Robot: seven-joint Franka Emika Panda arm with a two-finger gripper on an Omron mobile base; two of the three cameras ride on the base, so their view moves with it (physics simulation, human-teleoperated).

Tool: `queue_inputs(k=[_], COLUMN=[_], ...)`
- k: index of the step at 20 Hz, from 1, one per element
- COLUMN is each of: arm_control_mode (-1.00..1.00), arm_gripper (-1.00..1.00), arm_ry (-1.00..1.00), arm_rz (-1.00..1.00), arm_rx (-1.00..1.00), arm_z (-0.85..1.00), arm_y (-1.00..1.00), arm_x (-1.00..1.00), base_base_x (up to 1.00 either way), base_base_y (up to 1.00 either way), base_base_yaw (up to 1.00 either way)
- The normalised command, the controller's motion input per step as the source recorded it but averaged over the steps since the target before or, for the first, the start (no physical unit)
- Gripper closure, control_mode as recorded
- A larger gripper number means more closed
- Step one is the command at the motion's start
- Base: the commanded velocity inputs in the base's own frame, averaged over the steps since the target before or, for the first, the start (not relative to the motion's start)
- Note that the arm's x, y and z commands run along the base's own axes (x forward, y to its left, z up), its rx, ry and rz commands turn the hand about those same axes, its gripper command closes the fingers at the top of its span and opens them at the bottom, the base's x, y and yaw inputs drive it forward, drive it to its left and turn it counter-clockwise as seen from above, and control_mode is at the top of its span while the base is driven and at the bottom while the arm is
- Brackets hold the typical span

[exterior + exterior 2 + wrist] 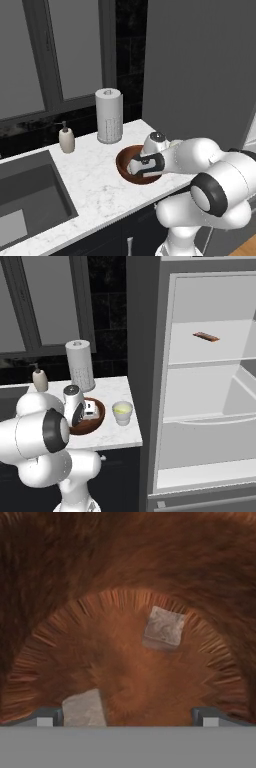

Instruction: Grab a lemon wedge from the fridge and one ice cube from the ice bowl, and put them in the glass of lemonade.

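Gripper (128,714) lowered into ice bowl (122,167) on counter (95,187); jaws spread wide, nothing held; two ice cubes on bowl floor: one ice cube (164,628) ahead, second cube (84,708) beside one fingertip; glass of lemonade (122,412) just beside bowl, yellow-green bit inside, probably lemon wedge; fridge (210,381) door open; judgement: lemon step likely done; remaining: grasp cube, drop in glass.

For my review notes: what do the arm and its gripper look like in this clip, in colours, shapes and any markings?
The arm is a chain of glossy white, rounded segments with dark, nearly black rings at the joints and a grey disc cap on one joint. The gripper has a white hand body with a dark panel, and two small dark grey finger tips, each with a pale square patch. No cables or lettering can be made out.
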Motion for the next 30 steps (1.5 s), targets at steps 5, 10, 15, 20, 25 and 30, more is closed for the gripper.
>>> queue_inputs(k=[5, 10, 15, 20, 25, 30], arm_control_mode=[-1.00, -1.00, -1.00, -1.00, -1.00, -1.00], arm_gripper=[-1.00, -1.00, 1.00, 1.00, 1.00, 1.00], arm_ry=[0.00, 0.00, 0.00, 0.00, 0.00, 0.00], arm_rz=[0.00, 0.00, 0.00, 0.00, 0.00, 0.00], arm_rx=[0.00, 0.00, 0.00, 0.00, 0.00, 0.00], arm_z=[-0.22, -0.03, 0.00, 0.00, 0.00, 0.00], arm_y=[0.00, 0.00, 0.00, 0.00, 0.00, 0.00], arm_x=[0.01, 0.03, 0.00, 0.00, 0.00, 0.00], base_base_x=[0.00, 0.00, 0.00, 0.00, 0.00, 0.00], base_base_y=[0.00, 0.00, 0.00, 0.00, 0.00, 0.00], base_base_yaw=[0.00, 0.00, 0.00, 0.00, 0.00, 0.00])
